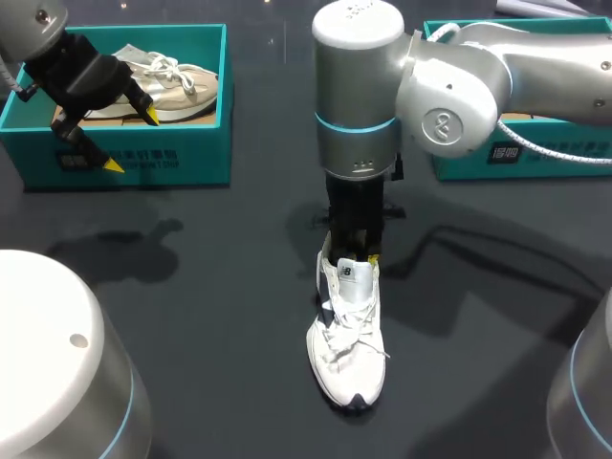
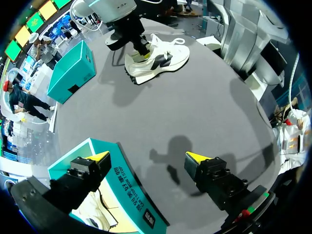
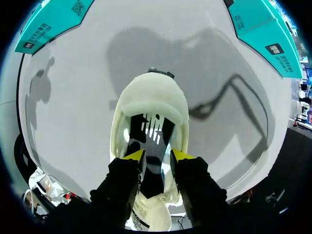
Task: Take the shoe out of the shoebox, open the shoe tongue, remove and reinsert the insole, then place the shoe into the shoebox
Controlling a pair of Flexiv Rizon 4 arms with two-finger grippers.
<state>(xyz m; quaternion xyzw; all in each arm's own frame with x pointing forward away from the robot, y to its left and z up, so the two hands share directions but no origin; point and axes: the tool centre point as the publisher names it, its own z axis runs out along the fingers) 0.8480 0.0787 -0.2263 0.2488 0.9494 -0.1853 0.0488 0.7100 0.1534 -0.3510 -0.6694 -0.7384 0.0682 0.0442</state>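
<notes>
The white shoe [image 1: 349, 354] stood on the table [image 1: 220, 316], well clear of both boxes. The right gripper [image 3: 157, 155] was in its opening, fingers slightly apart and not pinching the dark insole [image 3: 152, 129]. This insole is probably light, thin and floppy, so it is best held at the heel end. The left gripper [image 2: 148, 157], wide open and empty, hung over the left shoebox [image 1: 143, 158], which held a beige shoe [image 1: 177, 86]; the right arm reached across the right shoebox [image 1: 459, 167].

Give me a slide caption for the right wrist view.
Right gripper at the mouth of the white shoe on the table.
</notes>
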